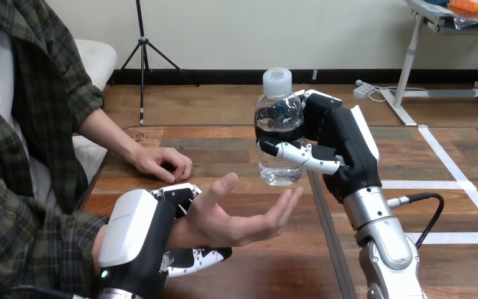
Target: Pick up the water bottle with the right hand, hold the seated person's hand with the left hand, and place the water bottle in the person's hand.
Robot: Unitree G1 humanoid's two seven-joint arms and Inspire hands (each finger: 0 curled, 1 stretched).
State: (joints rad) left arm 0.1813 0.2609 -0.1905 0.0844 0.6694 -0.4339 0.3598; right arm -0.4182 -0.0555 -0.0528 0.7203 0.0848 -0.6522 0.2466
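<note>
Your right hand (333, 149) grips the water bottle (278, 134) above the surface (224, 143), just beyond the person's open hand (236, 218); your left hand (137, 237) clasps the person's wrist (182, 233).

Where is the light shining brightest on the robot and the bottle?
Head view: glints on the clear water bottle in the right hand; also head view: the white shell on the left hand looks brightest, and the silver right forearm gleams.

Beneath person's wrist (183, 233), left robot hand (142, 240) partly hidden.
</note>
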